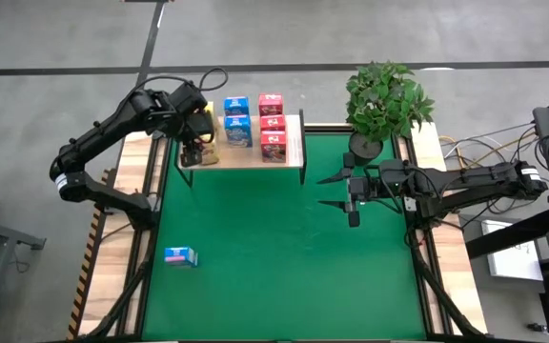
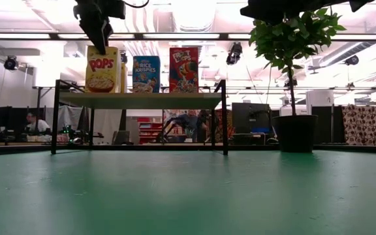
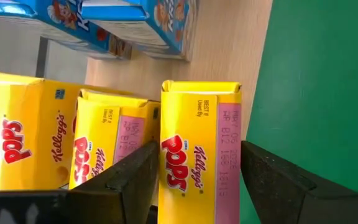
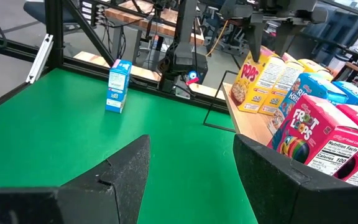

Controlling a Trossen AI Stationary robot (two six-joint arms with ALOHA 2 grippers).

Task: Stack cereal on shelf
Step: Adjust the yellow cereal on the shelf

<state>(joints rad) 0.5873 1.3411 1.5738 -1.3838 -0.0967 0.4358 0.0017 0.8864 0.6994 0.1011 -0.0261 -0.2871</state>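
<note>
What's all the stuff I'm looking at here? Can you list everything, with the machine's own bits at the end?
yellow cereal boxes: three, yellow, on the shelf's left end, the front one between the left arm's jaws.
blue cereal boxes on the shelf: two, blue, middle of the shelf.
red cereal boxes: three, pink-red, right part of the shelf.
lone blue cereal box: one, blue, on the mat, front left.
shelf: one, light wood with black posts, back of the mat.
potted plant: one, green in a dark pot, right of the shelf.
green mat: one, covering the table.
left gripper: over the shelf's left end, jaws open around a yellow box.
right gripper: above the mat, right of the shelf, jaws open and empty.
</note>
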